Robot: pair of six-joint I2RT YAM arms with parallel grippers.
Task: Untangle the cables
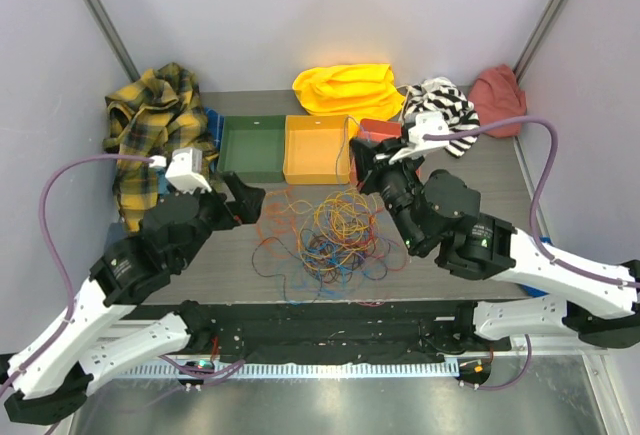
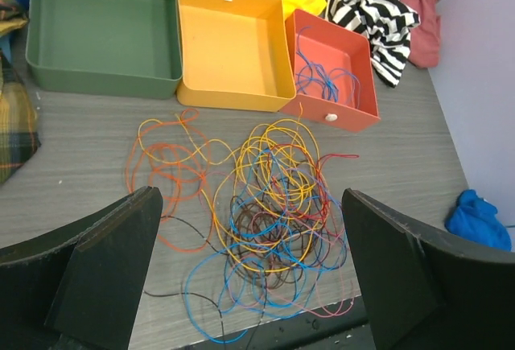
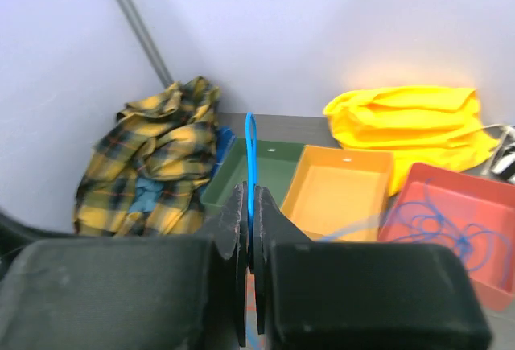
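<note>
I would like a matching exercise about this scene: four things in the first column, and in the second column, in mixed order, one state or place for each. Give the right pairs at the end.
Column one
1. green tray
2. red tray
3. left claw
4. right claw

Column two
A. shut on a blue cable
B. nearest the plaid cloth
C. open wide
D. has blue cables lying inside

Pairs: 1-B, 2-D, 3-C, 4-A
</note>
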